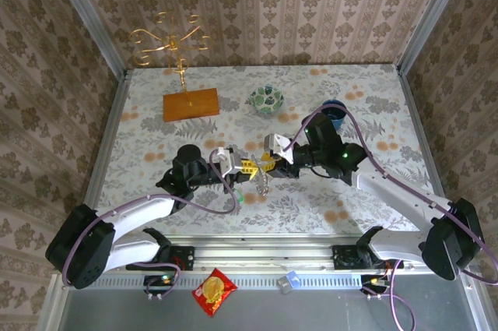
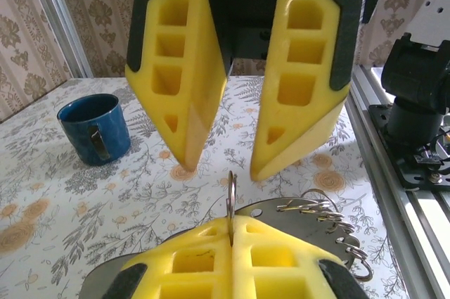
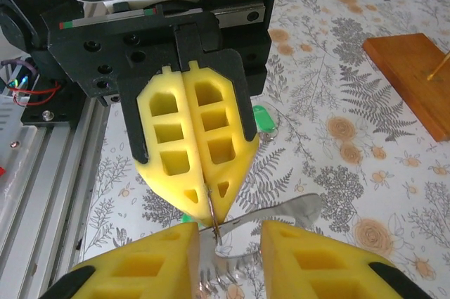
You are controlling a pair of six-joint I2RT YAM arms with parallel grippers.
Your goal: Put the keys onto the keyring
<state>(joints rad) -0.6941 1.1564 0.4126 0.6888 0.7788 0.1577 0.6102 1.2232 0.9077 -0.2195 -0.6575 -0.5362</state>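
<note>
The left gripper (image 2: 230, 227) clamps the thin keyring (image 2: 230, 190) upright between its closed fingers. The right gripper (image 2: 223, 164) faces it, jaws apart. A green key (image 3: 264, 117) lies on the surface (image 3: 337, 67) nearby.

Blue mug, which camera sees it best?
The left wrist view: there the blue mug stands big and whole, its handle facing the camera. The top view shows it tiny at the far side, partly hidden behind the right arm.

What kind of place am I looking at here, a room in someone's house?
Probably a robot test booth dressed as a home: wallpaper panels in bare aluminium posts, a floral table with two robot arms bolted at its edge, and props like a blue mug.
</note>
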